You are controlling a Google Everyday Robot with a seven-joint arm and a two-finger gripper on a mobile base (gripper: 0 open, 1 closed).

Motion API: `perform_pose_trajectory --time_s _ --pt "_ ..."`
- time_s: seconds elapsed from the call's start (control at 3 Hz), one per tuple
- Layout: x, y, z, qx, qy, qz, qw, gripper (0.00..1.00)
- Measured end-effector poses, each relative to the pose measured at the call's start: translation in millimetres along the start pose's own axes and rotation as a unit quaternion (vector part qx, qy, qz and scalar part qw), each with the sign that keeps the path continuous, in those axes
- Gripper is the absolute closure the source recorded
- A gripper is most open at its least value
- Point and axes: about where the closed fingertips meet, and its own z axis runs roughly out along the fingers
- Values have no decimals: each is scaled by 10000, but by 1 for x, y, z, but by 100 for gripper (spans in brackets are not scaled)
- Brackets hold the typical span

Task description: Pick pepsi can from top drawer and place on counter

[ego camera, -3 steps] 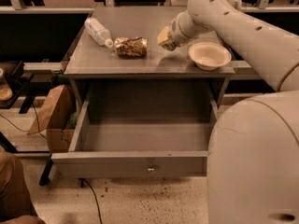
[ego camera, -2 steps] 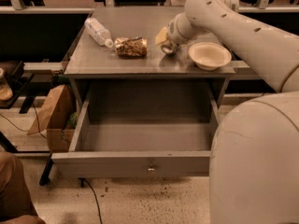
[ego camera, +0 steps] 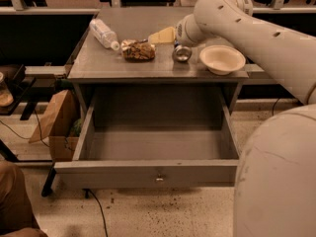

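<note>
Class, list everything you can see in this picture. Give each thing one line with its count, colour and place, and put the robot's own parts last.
counter: one, grey, top of the cabinet.
drawer: one, grey, pulled open under the counter, nothing visible inside.
can: one, dark with a shiny silver end, on the counter between bag and bowl.
bottle: one, clear plastic, lying on the counter's left rear.
bag: one, brown snack bag, on the counter beside the bottle's cap.
bowl: one, cream, on the counter's right front.
box: one, brown cardboard, on the floor left of the cabinet.
arm: one, cream-white, reaching in from the right.
gripper: one, pale yellow, over the counter just behind the can.
</note>
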Motion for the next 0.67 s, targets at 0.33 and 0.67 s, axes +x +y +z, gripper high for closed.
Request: perform_pose_trajectory --time_s 0.33,0.67 --pt "-3 4 -7 -78 -177 -45 9998 0" --pt "-3 4 -7 -81 -181 -45 9998 0"
